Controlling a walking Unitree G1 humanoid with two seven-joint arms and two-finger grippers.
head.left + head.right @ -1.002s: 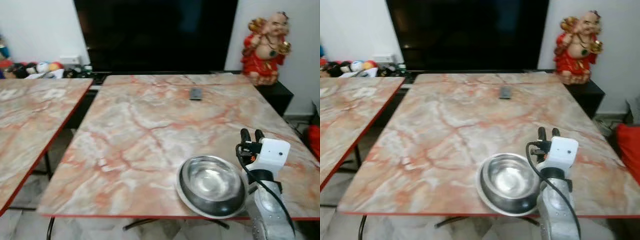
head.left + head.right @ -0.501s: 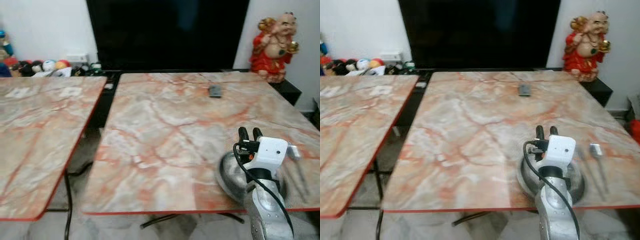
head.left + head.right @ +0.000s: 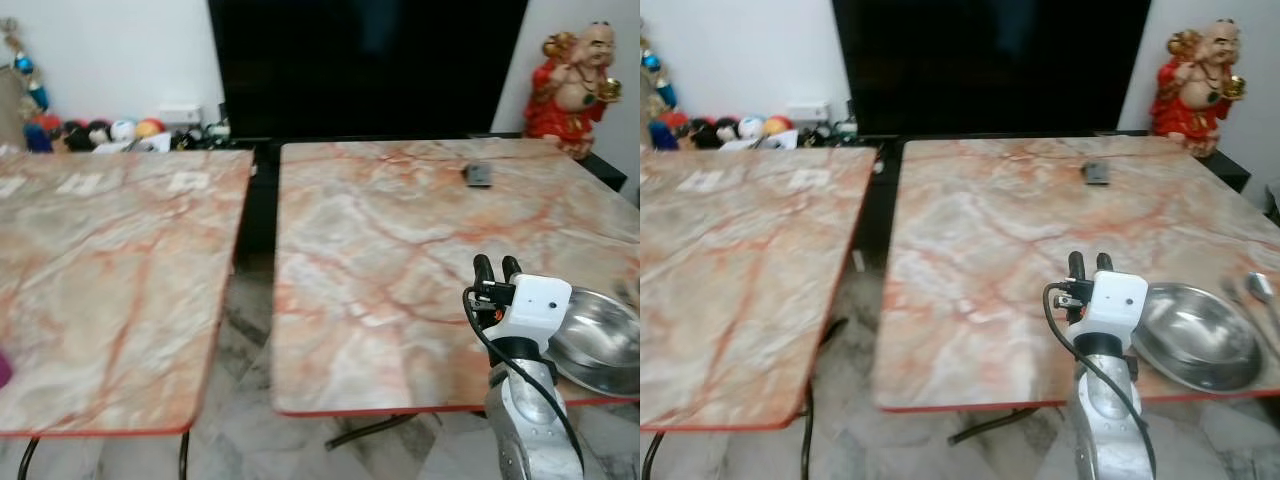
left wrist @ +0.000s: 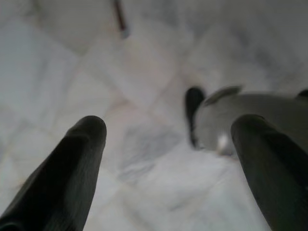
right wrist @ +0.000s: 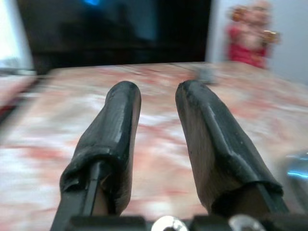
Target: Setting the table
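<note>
Right eye view: a steel bowl [image 3: 1196, 347] sits at the near right edge of the marble tabletop [image 3: 1020, 240], cutlery [image 3: 1252, 293] just beside it (blurred). The right gripper [image 3: 1090, 264] hovers left of the bowl, fingers slightly parted, grasping nothing. The left gripper [image 4: 168, 144] hangs over the floor, fingers spread.

left gripper [image 4: 168, 144] fingers spread wide above pale marble floor [image 4: 144, 72]; grey robot foot [image 4: 250, 120] below.
</note>
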